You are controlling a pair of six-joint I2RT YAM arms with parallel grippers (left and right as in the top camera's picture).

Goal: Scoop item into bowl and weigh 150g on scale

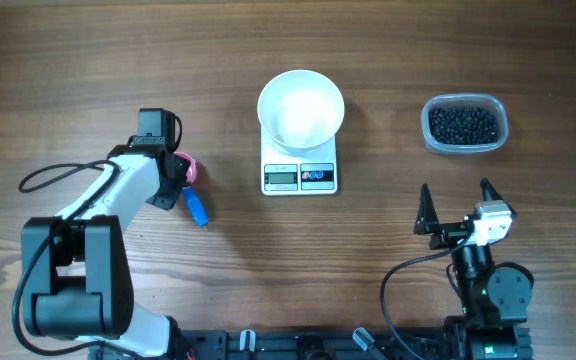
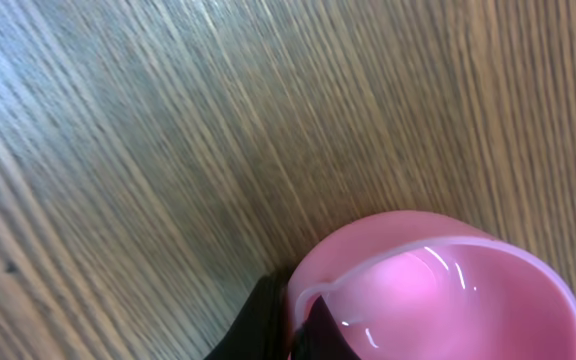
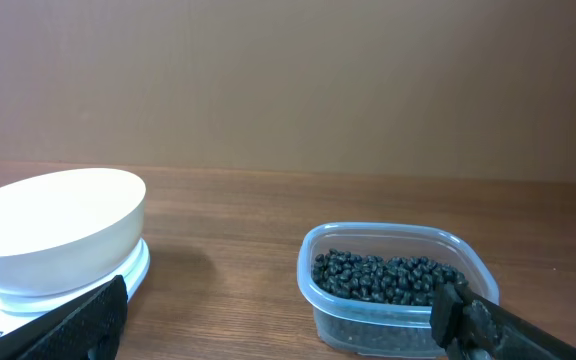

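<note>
The white bowl [image 1: 301, 108] [image 3: 53, 225] stands empty on the white scale [image 1: 300, 176]. The item, a heap of small black beads [image 1: 463, 124] [image 3: 388, 277], fills a clear plastic tub [image 1: 433, 143] at the right. Left of the scale, a pink scoop [image 1: 191, 168] [image 2: 448, 290] with a blue handle [image 1: 197, 208] lies on the table. My left gripper [image 1: 176, 178] [image 2: 293, 325] is shut on the scoop's rim, one finger inside the cup and one outside. My right gripper [image 1: 458, 205] [image 3: 278, 335] hangs open and empty near the front edge, below the tub.
The wooden table [image 1: 88, 60] carries only these things. A black cable [image 1: 53, 175] loops left of the left arm. A plain brown wall [image 3: 288, 80] rises behind the table.
</note>
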